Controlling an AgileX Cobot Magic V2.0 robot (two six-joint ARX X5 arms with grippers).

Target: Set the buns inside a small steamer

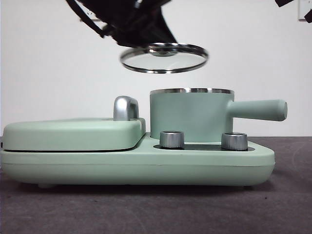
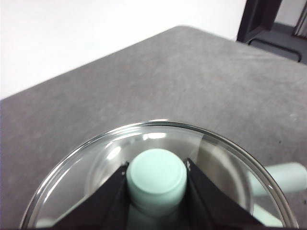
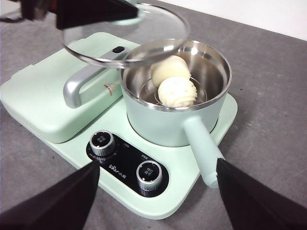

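Note:
The small mint-green steamer pot [image 1: 190, 114] stands on the cooker base, its long handle [image 1: 258, 109] pointing right. In the right wrist view both buns lie inside the pot [image 3: 172, 117]: the smooth oblong one [image 3: 169, 69] and the ribbed one with green specks [image 3: 177, 92]. My left gripper [image 2: 157, 179] is shut on the green knob [image 2: 157, 177] of the glass lid [image 1: 164, 57] and holds the lid tilted in the air above the pot. The lid also shows in the right wrist view [image 3: 127, 33]. My right gripper [image 3: 158, 201] is open, empty, and hangs back from the cooker's front.
The flat hinged griddle cover [image 1: 73, 134] with its steel handle [image 1: 126, 108] fills the cooker's left half. Two steel dials [image 1: 171, 139] [image 1: 234, 141] sit on the base in front of the pot. The grey table [image 1: 156, 209] spreads around the cooker.

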